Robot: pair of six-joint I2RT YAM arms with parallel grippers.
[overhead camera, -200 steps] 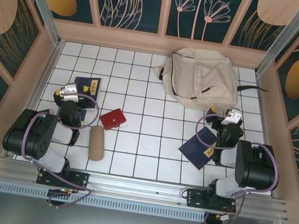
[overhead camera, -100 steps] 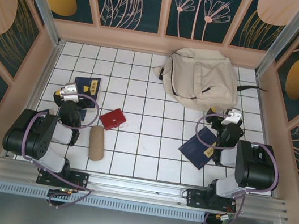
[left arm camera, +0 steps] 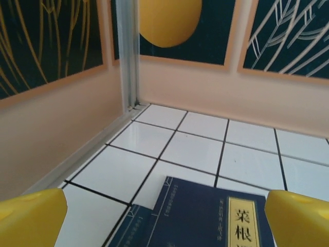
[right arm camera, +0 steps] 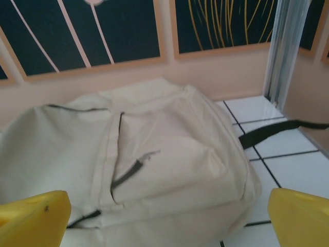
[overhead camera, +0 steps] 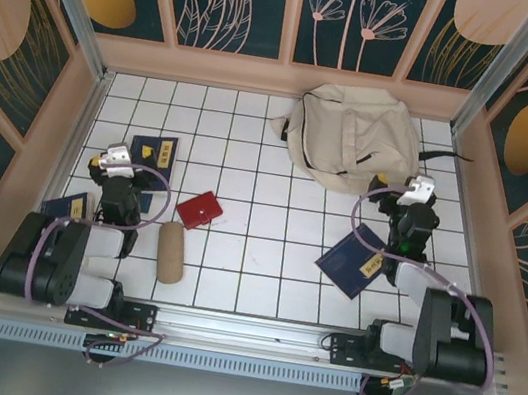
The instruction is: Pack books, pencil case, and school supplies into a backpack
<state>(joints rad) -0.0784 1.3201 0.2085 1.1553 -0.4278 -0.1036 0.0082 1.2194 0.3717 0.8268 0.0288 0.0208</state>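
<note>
Top view: both arms reach forward over the counter (overhead camera: 274,199); one backpack (overhead camera: 355,137) far right, one school supplies square (overhead camera: 200,209), one pencil case (overhead camera: 172,251), navy books (overhead camera: 353,259) at three spots. Left wrist: left gripper (left arm camera: 164,221) fingers (left arm camera: 31,218) spread above a label (left arm camera: 247,226) reading "菜根". Right wrist: right gripper (right arm camera: 167,221) fingers (right arm camera: 33,216) spread, facing the backpack

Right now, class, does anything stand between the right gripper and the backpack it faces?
Nothing visible does. The right gripper, jaws open, points at the backpack, which lies just ahead on the white tiles. Its black strap trails off to the right, clear of the path.
</note>
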